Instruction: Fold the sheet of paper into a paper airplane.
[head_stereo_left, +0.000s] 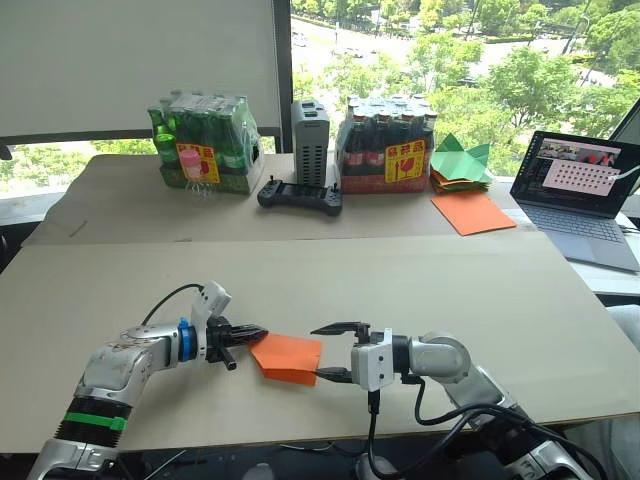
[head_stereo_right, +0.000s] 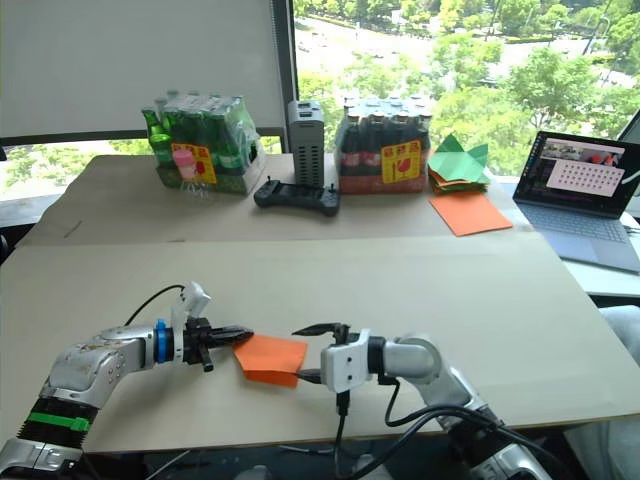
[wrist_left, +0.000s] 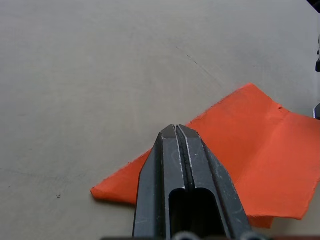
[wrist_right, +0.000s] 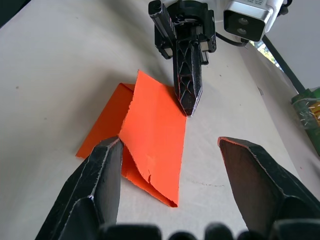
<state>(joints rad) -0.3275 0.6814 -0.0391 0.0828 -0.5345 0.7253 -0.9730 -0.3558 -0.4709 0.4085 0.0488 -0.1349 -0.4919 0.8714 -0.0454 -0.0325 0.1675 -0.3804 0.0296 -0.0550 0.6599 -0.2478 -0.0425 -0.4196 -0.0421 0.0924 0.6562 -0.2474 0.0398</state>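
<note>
The sheet of paper (head_stereo_left: 288, 358) lies partly folded on the near board of the table (head_stereo_left: 480, 290), between the 2 grippers, with 1 flap doubled over. The left gripper (head_stereo_left: 250, 333) has its fingers pressed together with the tips on the sheet's left corner, pinning it rather than clearly pinching it. The right gripper (head_stereo_left: 327, 352) stands wide, with 1 finger by the sheet's right edge, the other above it, and nothing held.

Risks:
- Thin paper could slide on the smooth board if the left tips lift or drag, so the crease would go crooked.
- The upper flap looks lifted at the right edge. A right finger closing there could crumple or tear it; the wrist view shows a small nick on that edge.
- Pushing from the right against the pinned corner may buckle the sheet.

Containers at the far side:
- 1 shrink-wrapped pack of green bottles (head_stereo_left: 205, 140).
- 1 shrink-wrapped pack of dark bottles (head_stereo_left: 387, 145).
- Both packs look full and sealed.
- A grey box (head_stereo_left: 309, 140) stands between them; contents unknown.

Well apart from the work:
- A controller (head_stereo_left: 300, 195).
- Green paper pieces (head_stereo_left: 460, 160).
- A smooth orange sheet (head_stereo_left: 473, 212).
- A laptop (head_stereo_left: 585, 195).
</note>
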